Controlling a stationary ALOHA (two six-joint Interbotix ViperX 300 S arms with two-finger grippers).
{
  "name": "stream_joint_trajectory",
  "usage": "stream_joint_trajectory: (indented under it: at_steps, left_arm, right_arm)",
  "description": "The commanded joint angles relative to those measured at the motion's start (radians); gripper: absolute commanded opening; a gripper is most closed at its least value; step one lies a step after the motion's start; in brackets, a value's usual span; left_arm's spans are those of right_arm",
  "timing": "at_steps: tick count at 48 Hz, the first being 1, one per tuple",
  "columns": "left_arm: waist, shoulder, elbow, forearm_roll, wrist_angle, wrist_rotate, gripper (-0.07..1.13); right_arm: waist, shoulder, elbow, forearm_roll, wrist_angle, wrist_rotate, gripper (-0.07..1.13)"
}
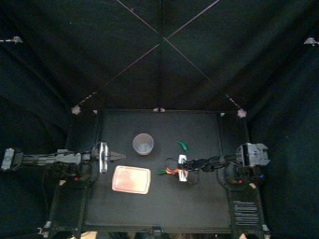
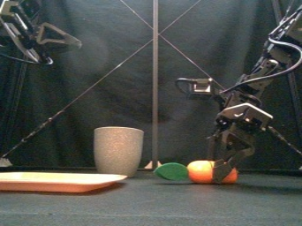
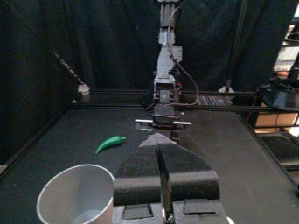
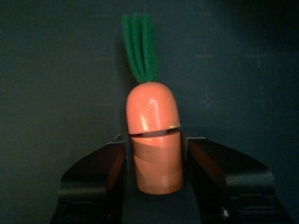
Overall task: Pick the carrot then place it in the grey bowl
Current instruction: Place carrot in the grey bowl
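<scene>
An orange carrot (image 4: 153, 144) with green leaves lies lengthwise between the jaws of my right gripper (image 4: 155, 175), which is shut on it. In the front view the carrot (image 2: 204, 171) is low at the table surface, right of centre, under the right gripper (image 2: 230, 159). The grey speckled cup (image 2: 118, 150) stands upright to its left, at the table's middle back in the top view (image 1: 144, 143). My left gripper (image 3: 163, 171) rests shut at the left side, high above the table, with the cup (image 3: 73, 199) just beside it.
A green toy (image 2: 172, 171) lies on the table to the right of the cup, behind the carrot and a little apart from it. A flat pink tray (image 1: 131, 179) sits at the front left of the cup.
</scene>
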Motion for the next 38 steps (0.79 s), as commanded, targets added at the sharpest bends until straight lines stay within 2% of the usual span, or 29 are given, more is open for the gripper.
stream_joint_trajectory:
  at_steps: [1,7,11,18,29,38]
  left_arm:
    - [-0.002,0.002,-0.015,0.003,-0.005,0.002,-0.02]
    - [-0.002,0.002,-0.015,0.003,-0.006,0.002,-0.02]
    - [-0.002,0.002,-0.015,0.003,-0.005,0.002,-0.02]
    - [-0.002,0.002,-0.015,0.003,-0.006,0.002,-0.02]
    - [-0.002,0.002,-0.015,0.003,-0.005,0.002,-0.02]
    - [-0.002,0.002,-0.015,0.003,-0.005,0.002,-0.02]
  right_arm:
    - [0.003,-0.018,-0.026,-0.002,0.009,-0.002,0.49]
    - [0.0,-0.018,-0.043,-0.003,0.028,-0.006,0.24]
    - [-0.006,-0.02,-0.061,-0.014,0.043,-0.006,0.14]
    - [-0.02,-0.048,-0.123,-0.054,0.084,-0.008,0.14]
    - [-0.052,-0.094,-0.311,-0.17,0.187,-0.011,0.14]
    - [-0.087,-0.071,-0.46,-0.256,0.196,-0.008,0.14]
